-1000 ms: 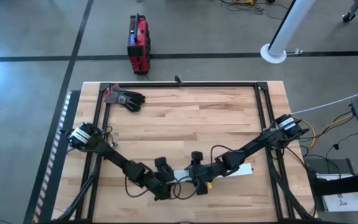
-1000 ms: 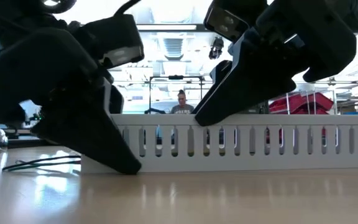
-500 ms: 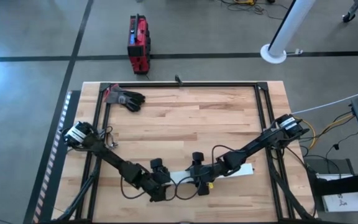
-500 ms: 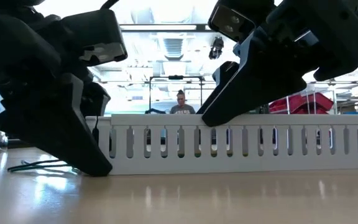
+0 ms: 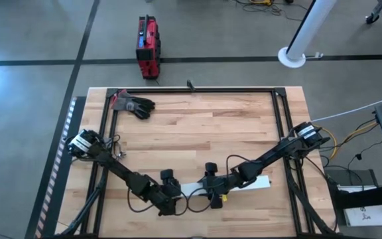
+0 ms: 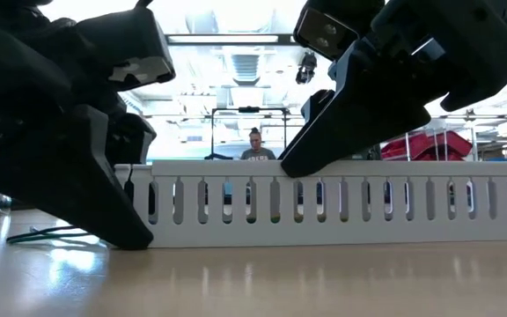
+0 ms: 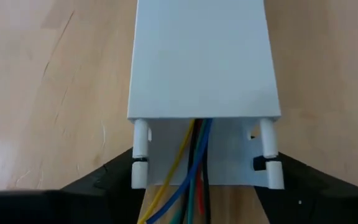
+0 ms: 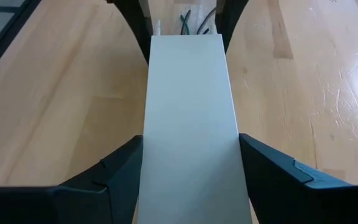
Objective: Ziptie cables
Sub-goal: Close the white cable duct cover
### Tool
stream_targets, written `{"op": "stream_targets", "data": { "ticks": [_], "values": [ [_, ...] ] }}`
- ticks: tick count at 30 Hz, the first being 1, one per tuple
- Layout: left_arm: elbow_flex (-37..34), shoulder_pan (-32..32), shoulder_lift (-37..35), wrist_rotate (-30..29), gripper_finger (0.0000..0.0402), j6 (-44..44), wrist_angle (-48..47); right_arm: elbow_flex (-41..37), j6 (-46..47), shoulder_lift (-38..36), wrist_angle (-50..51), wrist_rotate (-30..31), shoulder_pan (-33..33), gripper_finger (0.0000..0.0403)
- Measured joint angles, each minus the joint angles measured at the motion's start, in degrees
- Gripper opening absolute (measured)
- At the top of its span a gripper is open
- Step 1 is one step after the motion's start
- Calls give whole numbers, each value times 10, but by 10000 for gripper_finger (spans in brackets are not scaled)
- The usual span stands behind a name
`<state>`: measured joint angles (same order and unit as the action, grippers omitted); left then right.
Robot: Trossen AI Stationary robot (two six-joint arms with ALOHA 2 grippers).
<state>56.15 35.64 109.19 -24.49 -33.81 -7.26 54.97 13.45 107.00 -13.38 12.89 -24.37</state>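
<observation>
High view: both arms meet at the table's (image 5: 191,126) near edge over a white duct (image 5: 234,184). Low view: the left gripper (image 6: 117,224) clasps the slotted duct's end; the right gripper (image 6: 293,163) grips its top. Left wrist view: coloured cables (image 7: 188,186) run inside the duct, fingers (image 7: 114,177) straddling it. Right wrist view: fingers (image 8: 126,165) clamp the lid.

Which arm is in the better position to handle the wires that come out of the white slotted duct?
Probably the left. The left gripper straddles the white slotted duct at the end where the cables emerge. The right gripper holds the duct farther along, where only its closed cover shows.
</observation>
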Motion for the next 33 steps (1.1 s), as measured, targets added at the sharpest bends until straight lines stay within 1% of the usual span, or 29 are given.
{"op": "stream_targets", "data": {
  "ticks": [3, 7, 9, 14, 17, 22, 24, 28, 31, 33],
  "values": [
    [0, 0, 0, -2, 227, 8, 7, 0, 1, 0, -3, -1, 1, 219],
    [0, 0, 0, -14, 206, 12, 10, -1, -4, 0, -11, -9, 1, 231],
    [0, -1, 0, -19, 207, 13, 12, 2, -5, 1, -8, -9, 2, 232],
    [-1, -3, 1, -20, 224, 24, 22, 7, -5, 1, -10, -15, 7, 218],
    [-1, -4, 1, -25, 218, 30, 33, 10, -10, 1, -11, -18, 9, 220],
    [-1, -5, 1, -32, 209, 36, 44, 10, -16, 1, -15, -19, 10, 240],
    [0, -5, 1, -32, 211, 38, 46, 10, -17, 1, -15, -18, 10, 237],
    [0, -7, 1, -33, 214, 39, 46, 10, -18, 1, -16, -17, 14, 219],
    [0, -8, 1, -33, 212, 39, 46, 10, -18, 1, -15, -17, 15, 218],
    [0, -8, 1, -34, 212, 39, 46, 10, -16, 1, -19, -17, 15, 228]
  ]
}}
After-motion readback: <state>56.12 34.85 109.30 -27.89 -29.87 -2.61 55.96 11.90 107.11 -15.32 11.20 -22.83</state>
